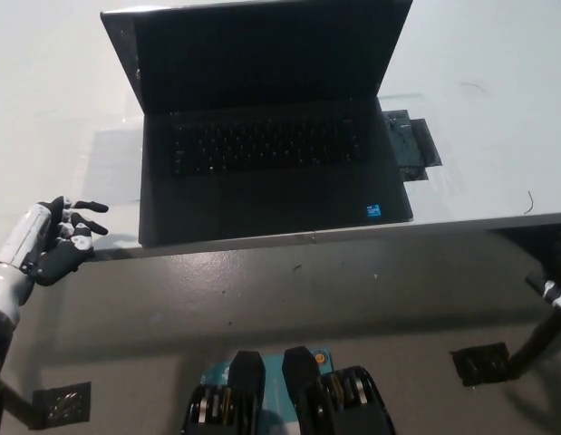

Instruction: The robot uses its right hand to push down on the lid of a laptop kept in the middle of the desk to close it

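I see the laptop open in the middle of the white surface, lid raised at the far side. My left hand rests released at the near-left edge, fingers partly curled; my right hand is only partly visible.

White desk; open black laptop on it

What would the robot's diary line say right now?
laptop: open on desk | left hand: partly curled, at desk edge | right hand: partly in view
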